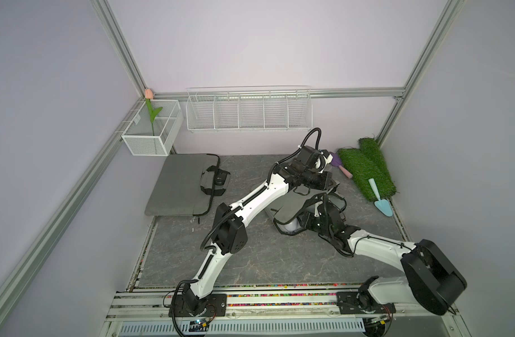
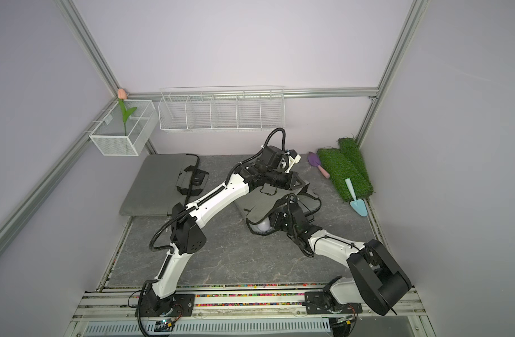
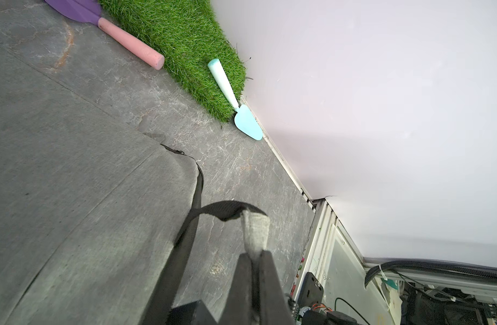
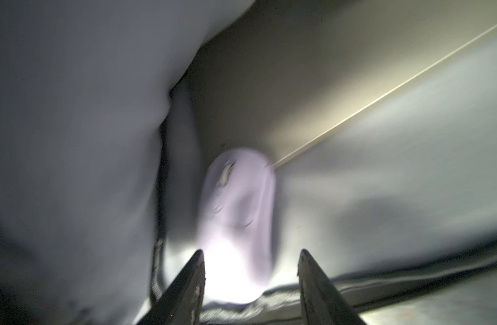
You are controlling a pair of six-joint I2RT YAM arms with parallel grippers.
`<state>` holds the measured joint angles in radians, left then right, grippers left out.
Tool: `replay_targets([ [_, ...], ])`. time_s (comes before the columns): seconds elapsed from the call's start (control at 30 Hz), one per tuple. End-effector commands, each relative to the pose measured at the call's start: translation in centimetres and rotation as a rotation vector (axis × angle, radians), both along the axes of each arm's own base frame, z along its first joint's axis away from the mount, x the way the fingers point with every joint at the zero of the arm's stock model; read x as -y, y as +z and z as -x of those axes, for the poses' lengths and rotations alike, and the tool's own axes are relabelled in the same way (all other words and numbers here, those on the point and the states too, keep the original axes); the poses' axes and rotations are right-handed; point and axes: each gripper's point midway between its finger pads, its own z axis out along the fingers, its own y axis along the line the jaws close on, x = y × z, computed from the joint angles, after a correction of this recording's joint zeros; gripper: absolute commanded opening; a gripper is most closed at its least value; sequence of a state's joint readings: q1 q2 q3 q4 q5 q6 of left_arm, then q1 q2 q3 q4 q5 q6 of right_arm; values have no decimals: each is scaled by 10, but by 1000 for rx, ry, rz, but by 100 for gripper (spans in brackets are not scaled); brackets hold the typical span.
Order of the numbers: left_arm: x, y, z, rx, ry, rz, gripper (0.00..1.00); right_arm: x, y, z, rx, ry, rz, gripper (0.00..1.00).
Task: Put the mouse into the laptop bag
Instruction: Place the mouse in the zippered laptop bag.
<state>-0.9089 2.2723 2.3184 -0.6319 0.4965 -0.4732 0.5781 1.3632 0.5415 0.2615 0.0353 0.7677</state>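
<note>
The grey laptop bag [image 1: 291,204] [image 2: 259,204] lies mid-table with its upper flap lifted. My left gripper [image 3: 254,253] [image 1: 326,182] is shut on a grey tab [image 3: 255,230] of the bag's black handle strap, holding the flap up. At the bag's mouth on its near side is my right gripper [image 4: 251,261] [image 1: 301,220]. It is open. The lavender mouse [image 4: 237,213] [image 1: 289,225] lies inside on the bag's pale lining [image 4: 382,197]. Its near end is between my right fingertips, with a gap on one side. The wrist view is blurred.
A second grey laptop bag [image 1: 177,183] with black handles lies at the rear left. Green turf rolls [image 1: 367,169], a teal trowel [image 1: 380,198] and a purple trowel [image 1: 342,166] with a pink handle sit at the rear right. White wire baskets [image 1: 247,111] hang on the back wall.
</note>
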Motion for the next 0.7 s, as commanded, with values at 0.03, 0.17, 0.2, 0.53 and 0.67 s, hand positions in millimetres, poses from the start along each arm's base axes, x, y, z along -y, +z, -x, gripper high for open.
replay_targets([
  [0.03,-5,35,2,32,4,66,0,7,21,-26,159,-13,76,52],
  [0.17,-6,38,0,34,14,70,0,-2,24,-46,177,0,83,51],
  [0.2,-7,38,-1,33,17,71,0,-4,22,-51,175,0,82,50],
  [0.53,-4,46,1,26,5,99,0,-34,5,-77,140,41,17,58],
  [0.67,-4,46,0,27,10,98,0,-44,-5,-76,125,69,-4,58],
])
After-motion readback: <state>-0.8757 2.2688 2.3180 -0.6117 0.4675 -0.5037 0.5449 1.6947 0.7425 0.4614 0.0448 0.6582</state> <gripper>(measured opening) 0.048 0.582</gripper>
